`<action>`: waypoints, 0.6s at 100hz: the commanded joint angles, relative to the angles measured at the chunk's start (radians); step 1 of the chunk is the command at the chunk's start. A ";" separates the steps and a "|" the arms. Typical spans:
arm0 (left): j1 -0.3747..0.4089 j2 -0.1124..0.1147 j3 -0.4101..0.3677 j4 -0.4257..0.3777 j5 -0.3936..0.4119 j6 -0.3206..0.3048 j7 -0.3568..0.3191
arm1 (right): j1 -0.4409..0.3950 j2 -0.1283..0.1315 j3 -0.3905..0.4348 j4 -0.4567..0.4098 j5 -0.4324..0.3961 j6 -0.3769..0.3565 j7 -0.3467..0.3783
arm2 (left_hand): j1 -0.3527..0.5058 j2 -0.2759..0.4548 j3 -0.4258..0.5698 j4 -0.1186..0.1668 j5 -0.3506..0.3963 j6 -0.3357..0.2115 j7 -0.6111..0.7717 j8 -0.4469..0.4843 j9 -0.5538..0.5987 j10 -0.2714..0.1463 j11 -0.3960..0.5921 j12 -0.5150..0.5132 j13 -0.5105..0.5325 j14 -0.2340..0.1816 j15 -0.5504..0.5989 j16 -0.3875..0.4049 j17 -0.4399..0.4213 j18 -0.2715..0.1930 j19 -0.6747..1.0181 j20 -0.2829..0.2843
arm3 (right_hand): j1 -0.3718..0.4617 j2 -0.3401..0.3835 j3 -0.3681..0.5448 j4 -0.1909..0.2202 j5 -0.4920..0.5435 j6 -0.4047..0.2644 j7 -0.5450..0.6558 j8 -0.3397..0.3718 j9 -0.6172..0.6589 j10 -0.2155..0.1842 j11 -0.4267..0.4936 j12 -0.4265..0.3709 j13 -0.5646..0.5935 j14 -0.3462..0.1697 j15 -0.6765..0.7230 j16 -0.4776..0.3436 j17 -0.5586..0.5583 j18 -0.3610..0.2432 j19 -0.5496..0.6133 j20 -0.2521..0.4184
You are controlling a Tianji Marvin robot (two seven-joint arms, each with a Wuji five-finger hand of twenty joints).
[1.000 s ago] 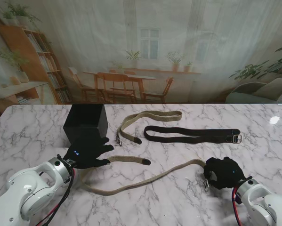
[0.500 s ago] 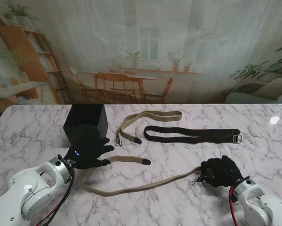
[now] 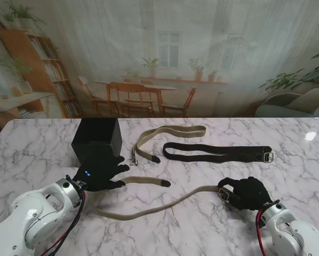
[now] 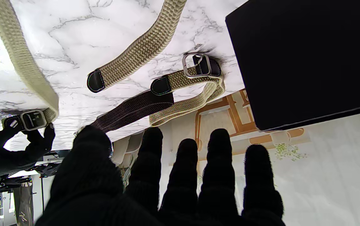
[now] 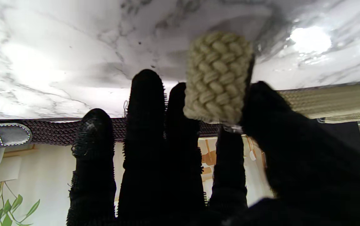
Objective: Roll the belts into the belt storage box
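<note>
The black box (image 3: pixel 97 142) stands on the marble table (image 3: pixel 287 144) at the left, just beyond the left hand (image 3: pixel 101 173); from the stand's view its inside cannot be seen, so I cannot tell what it holds. That hand rests with fingers spread and grips nothing, its fingertips just beside the tan belt (image 3: pixel 154 205) that runs in a long shallow curve across the near part of the table to the right hand (image 3: pixel 244 193). The right hand has closed thumb and fingers on the buckle end of that belt.

The right wrist camera shows what the stand cannot: the woven end pinched between thumb and fingers, lifted a little off the marble. The left wrist camera shows the box as a plain dark wall, and the buckle (image 4: pixel 196 65) of a second tan belt (image 3: pixel 170 136) lying close to it.

That second belt loops farther from me, mid-table, and a dark belt (image 3: pixel 218 152) lies straight to its right. Bare marble spreads on the far right and along the near edge between the arms.
</note>
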 commanded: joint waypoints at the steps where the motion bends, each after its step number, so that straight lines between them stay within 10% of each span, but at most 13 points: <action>1: -0.001 0.001 0.003 0.006 0.001 -0.002 -0.010 | 0.005 -0.003 -0.008 0.008 0.001 0.002 -0.001 | -0.002 0.048 -0.022 0.001 -0.009 0.018 -0.010 0.011 -0.016 0.019 -0.017 0.007 -0.009 0.017 -0.012 0.003 -0.011 0.043 -0.033 0.018 | 0.058 0.033 0.054 0.038 -0.097 -0.015 -0.021 -0.039 0.083 -0.056 0.077 -0.007 0.050 0.018 0.038 0.013 0.014 0.026 0.029 -0.013; 15: -0.001 0.001 0.004 0.008 0.002 -0.002 -0.009 | 0.013 -0.007 -0.018 0.019 0.020 0.001 -0.014 | -0.003 0.049 -0.022 0.001 -0.010 0.017 -0.011 0.011 -0.017 0.018 -0.018 0.007 -0.009 0.017 -0.012 0.003 -0.010 0.044 -0.032 0.018 | 0.083 0.076 0.056 0.076 -0.131 -0.145 0.019 -0.053 0.131 -0.034 0.060 -0.024 0.095 0.043 0.035 0.005 0.044 0.034 0.043 -0.019; 27: -0.001 0.001 0.003 0.010 0.002 -0.001 -0.008 | 0.015 -0.008 -0.019 0.019 0.033 -0.006 -0.005 | -0.002 0.048 -0.022 0.001 -0.009 0.018 -0.010 0.011 -0.017 0.019 -0.017 0.007 -0.008 0.016 -0.011 0.003 -0.011 0.044 -0.032 0.018 | 0.106 0.102 0.039 0.104 0.077 -0.185 0.091 -0.031 0.149 -0.018 0.016 -0.022 0.104 0.058 0.009 -0.004 0.045 0.036 0.041 -0.027; 39: -0.002 0.001 0.004 0.012 0.002 -0.002 -0.007 | 0.020 -0.008 -0.020 0.027 0.037 -0.027 -0.005 | -0.003 0.049 -0.022 0.001 -0.008 0.017 -0.010 0.012 -0.017 0.019 -0.017 0.007 -0.010 0.017 -0.012 0.003 -0.011 0.044 -0.032 0.018 | 0.138 0.050 -0.034 0.016 0.337 -0.011 0.306 -0.251 0.175 -0.027 -0.068 0.001 0.101 0.047 -0.043 0.003 0.050 -0.020 0.029 -0.038; 50: -0.002 0.001 0.005 0.012 0.002 -0.002 -0.009 | 0.022 -0.008 -0.017 0.028 0.043 -0.048 0.001 | -0.001 0.049 -0.021 0.002 -0.008 0.018 -0.009 0.012 -0.018 0.018 -0.017 0.007 -0.008 0.016 -0.011 0.003 -0.011 0.045 -0.032 0.018 | -0.083 0.015 -0.043 -0.008 0.453 0.166 0.269 -0.126 0.214 -0.036 -0.117 -0.025 0.114 0.033 -0.078 0.000 0.065 -0.044 0.025 -0.043; 60: -0.002 0.001 0.006 0.013 0.004 0.001 -0.009 | 0.016 -0.013 -0.006 0.015 0.081 -0.069 0.029 | -0.001 0.049 -0.022 0.001 -0.008 0.016 -0.009 0.012 -0.018 0.019 -0.017 0.007 -0.009 0.016 -0.011 0.003 -0.011 0.044 -0.032 0.018 | -0.189 0.032 -0.098 0.110 0.536 0.235 0.110 0.085 0.243 -0.029 -0.149 -0.054 0.124 0.035 -0.096 -0.009 0.077 -0.054 0.024 -0.053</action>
